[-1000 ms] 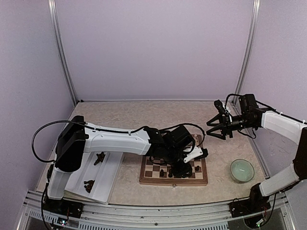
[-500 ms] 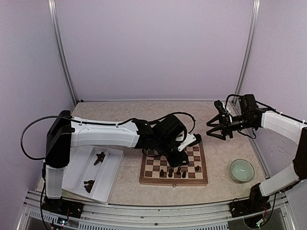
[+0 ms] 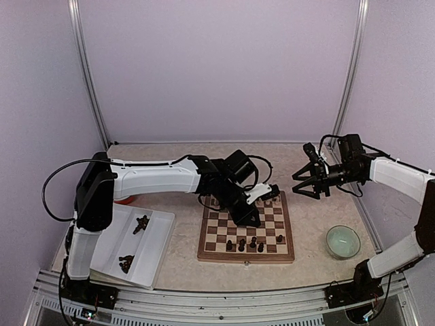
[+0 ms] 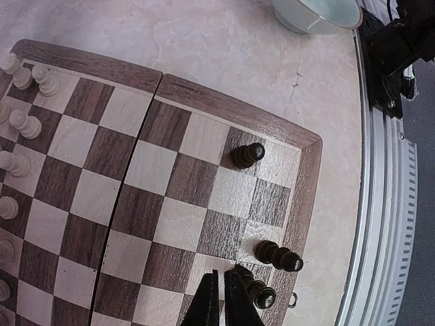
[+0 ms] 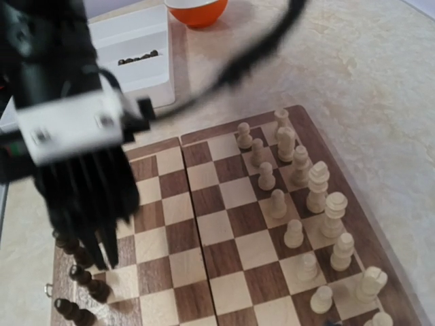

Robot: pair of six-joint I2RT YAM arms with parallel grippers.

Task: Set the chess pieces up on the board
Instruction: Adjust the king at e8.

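Note:
The board (image 3: 217, 257) lies in the middle of the table. Several dark chess pieces (image 3: 253, 242) stand along its near row, and cream pieces stand on its far rows. My left gripper (image 3: 249, 220) hovers over the board's middle, shut and empty. In the left wrist view its fingertips (image 4: 219, 299) are pressed together just left of a dark piece (image 4: 254, 289). Two more dark pieces (image 4: 277, 255) (image 4: 246, 155) stand near the board's corner. My right gripper (image 3: 309, 180) hangs in the air to the right of the board, open and empty. More dark pieces (image 3: 141, 223) lie in the tray.
A white divided tray (image 3: 153, 252) sits at the left front. An orange bowl (image 3: 123, 200) is partly hidden behind the left arm. A pale green bowl (image 3: 342, 241) stands to the right of the board. Cream pieces (image 5: 318, 183) fill the board's far rows.
My left gripper has risen from the board's near row and drawn back toward the board's middle, leaving the dark pieces standing. The right arm has not moved.

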